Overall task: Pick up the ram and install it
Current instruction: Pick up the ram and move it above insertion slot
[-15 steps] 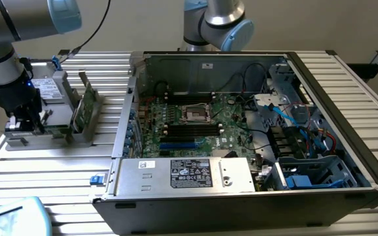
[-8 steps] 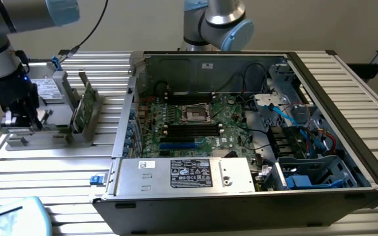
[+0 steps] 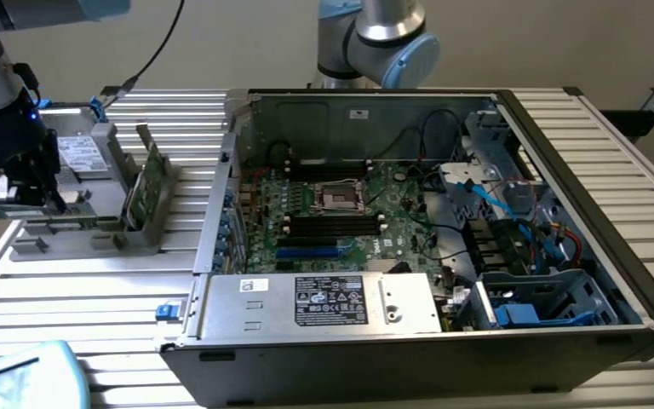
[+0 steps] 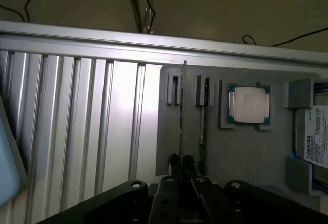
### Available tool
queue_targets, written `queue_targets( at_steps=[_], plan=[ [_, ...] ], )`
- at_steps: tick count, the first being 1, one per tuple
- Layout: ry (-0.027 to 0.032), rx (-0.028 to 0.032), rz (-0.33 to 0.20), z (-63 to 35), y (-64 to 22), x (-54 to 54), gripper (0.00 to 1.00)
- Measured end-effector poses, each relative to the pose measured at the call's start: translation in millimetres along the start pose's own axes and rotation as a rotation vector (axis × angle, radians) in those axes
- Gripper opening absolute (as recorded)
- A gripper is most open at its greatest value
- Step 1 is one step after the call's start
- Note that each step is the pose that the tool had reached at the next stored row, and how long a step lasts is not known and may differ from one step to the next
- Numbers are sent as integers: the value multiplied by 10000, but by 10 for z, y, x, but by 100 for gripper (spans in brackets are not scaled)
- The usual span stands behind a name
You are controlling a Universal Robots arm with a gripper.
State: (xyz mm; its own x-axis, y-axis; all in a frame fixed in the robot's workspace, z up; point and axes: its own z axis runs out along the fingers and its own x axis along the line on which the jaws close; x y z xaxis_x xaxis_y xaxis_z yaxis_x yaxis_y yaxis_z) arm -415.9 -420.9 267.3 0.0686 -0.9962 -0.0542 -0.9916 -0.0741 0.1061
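Note:
The ram (image 4: pixel 181 111) is held in my gripper above the grey holder (image 4: pixel 246 157), seen as a thin line. A second thin stick (image 4: pixel 201 131) stands in the slot beside it. My gripper (image 4: pixel 181 166) is shut, its black fingertips (image 4: pixel 174 165) closed on the ram. In the exterior view the green ram (image 3: pixel 159 183) hangs above the holder (image 3: pixel 77 230). The gripper (image 3: pixel 43 200) hangs over the holder, with the ram between its fingers.
A processor chip (image 4: pixel 249 104) and a labelled hard drive (image 4: pixel 313 139) also lie in the holder. The open computer case (image 3: pixel 418 341) stands at the exterior view's right, with its motherboard (image 3: pixel 339 213) and black memory slots (image 3: pixel 329 228) exposed. Ribbed metal table (image 3: pixel 77 298) surrounds both.

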Motion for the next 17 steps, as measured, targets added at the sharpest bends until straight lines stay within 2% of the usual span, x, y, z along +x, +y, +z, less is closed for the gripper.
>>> queue_targets(
  at_steps=[4,9,14,17],
  plan=[
    [-1,-8,3,-172,-13,-11,13],
    [-4,-44,5,-318,-79,-25,13],
    [-6,-63,6,-477,-192,-33,13],
    [-8,-99,7,-555,-286,-29,13]
  ],
)
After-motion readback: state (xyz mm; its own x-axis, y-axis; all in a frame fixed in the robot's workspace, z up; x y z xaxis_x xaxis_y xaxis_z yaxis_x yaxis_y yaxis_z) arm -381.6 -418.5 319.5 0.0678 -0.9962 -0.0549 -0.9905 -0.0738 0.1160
